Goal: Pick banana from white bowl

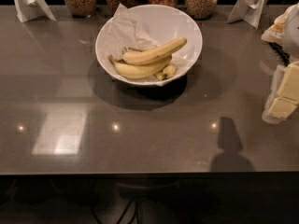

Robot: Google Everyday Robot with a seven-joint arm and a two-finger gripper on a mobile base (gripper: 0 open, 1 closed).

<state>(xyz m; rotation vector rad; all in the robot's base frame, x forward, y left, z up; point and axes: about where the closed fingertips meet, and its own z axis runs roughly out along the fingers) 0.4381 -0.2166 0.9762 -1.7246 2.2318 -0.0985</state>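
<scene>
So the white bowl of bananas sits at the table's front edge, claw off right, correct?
No: the camera view shows the white bowl near the back edge of the table, by the glass jars. Bananas inside, claw at the right: yes.

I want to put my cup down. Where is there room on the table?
Bare table in front of the white bowl and left of it. Crowded behind, by the jars. The robot's hand is at the right edge.

Banana (156, 52) in bowl (183, 23), gripper (283, 96) at right
</scene>
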